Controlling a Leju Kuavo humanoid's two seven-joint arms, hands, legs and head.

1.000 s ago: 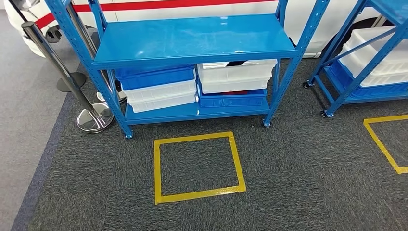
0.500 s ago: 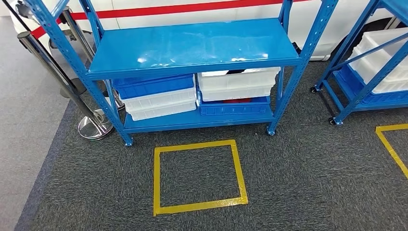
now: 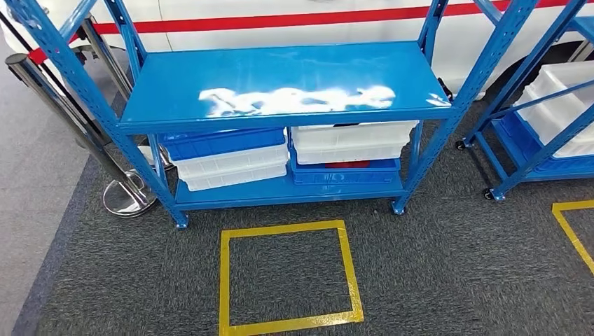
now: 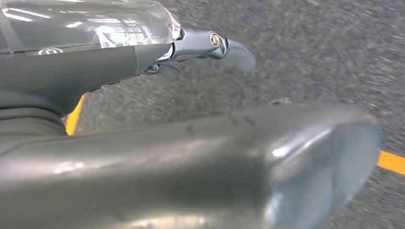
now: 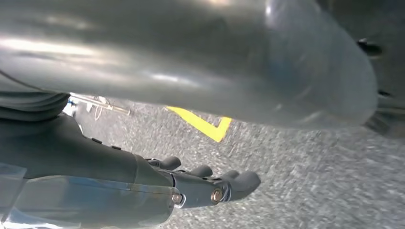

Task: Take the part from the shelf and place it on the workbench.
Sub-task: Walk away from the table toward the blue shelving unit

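A blue metal shelf unit (image 3: 280, 115) stands ahead in the head view, its upper board bare and shiny. On its bottom board sit stacked blue and white bins (image 3: 228, 157) on the left, and a white bin (image 3: 350, 138) over a blue bin (image 3: 347, 175) on the right. A sliver of something red (image 3: 348, 164) shows between those two. My left hand (image 4: 205, 45) hangs over the grey carpet, fingers straight and holding nothing. My right hand (image 5: 210, 183) hangs the same way, with nothing in it.
A yellow taped square (image 3: 287, 276) marks the carpet in front of the shelf. A chrome barrier post (image 3: 126, 196) stands at the shelf's left. A second blue shelf unit (image 3: 539, 133) with white bins stands at the right, beside another yellow marking (image 3: 574, 231). A white vehicle with a red stripe (image 3: 294, 19) stands behind.
The whole picture has shifted: the camera has come closer to the shelf and turned slightly, so the shelf looks larger and the yellow square sits lower in the frame.
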